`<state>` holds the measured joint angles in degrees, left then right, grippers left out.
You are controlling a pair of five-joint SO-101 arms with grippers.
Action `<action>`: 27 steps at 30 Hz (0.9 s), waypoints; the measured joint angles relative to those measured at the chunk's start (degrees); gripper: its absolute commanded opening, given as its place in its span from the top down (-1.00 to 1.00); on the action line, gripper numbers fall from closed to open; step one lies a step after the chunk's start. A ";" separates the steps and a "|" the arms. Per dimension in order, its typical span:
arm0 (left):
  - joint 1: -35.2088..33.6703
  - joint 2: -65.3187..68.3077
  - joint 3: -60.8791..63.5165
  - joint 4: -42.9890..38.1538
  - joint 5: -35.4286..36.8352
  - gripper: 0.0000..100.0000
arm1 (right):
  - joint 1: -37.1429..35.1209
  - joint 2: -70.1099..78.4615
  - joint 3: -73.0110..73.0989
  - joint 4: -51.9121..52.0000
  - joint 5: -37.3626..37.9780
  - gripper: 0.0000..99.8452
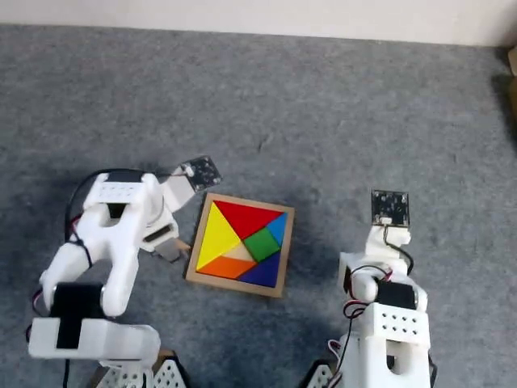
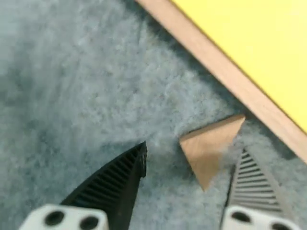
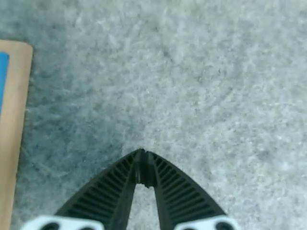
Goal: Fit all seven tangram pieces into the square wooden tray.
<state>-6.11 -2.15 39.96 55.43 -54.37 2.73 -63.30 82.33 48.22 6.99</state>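
High view. The tabletop (image 1: 339, 113) is covered in grey carpet, and a strip of pale wall (image 1: 258, 12) runs along the far edge. The square wooden tray (image 1: 191, 271) lies slightly rotated between the two arms. It holds six coloured pieces lying flat: a red triangle (image 1: 246, 216), a yellow triangle (image 1: 213, 237), a green square (image 1: 261, 242), a light blue piece (image 1: 278, 229), an orange piece (image 1: 228, 267) and a dark blue piece (image 1: 263, 273). A pale patch (image 1: 238, 252) sits among them near the middle, and I cannot tell whether it is bare tray floor. The left arm (image 1: 113, 234) bends down beside the yellow side of the tray. The right arm (image 1: 380, 291) stands well apart from the tray on the other side.

Left wrist view. The left gripper (image 2: 194, 147) is low over the carpet with its jaws wide. A small wooden triangle (image 2: 210, 148) lies flat between them, outside the tray and just beside its rim. I cannot tell whether either jaw touches it. The yellow triangle sits beyond the rim.

Right wrist view. The right gripper (image 3: 142, 167) has its jaws closed tip to tip, with nothing between them, over bare carpet. A corner of the tray and a sliver of the light blue piece lie off to one side.
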 measured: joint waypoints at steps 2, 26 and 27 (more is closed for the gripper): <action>0.79 1.32 -0.26 -0.53 -0.09 0.51 | 0.00 0.00 0.00 0.00 0.00 0.98; 5.45 2.90 -20.75 22.15 -0.09 0.90 | 0.00 0.00 0.00 0.00 0.00 0.98; 6.51 2.90 -21.98 23.56 -0.09 0.89 | 0.00 0.00 0.00 0.00 0.00 0.98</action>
<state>0.40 0.75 17.98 78.99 -54.46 2.73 -63.30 82.33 48.22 6.99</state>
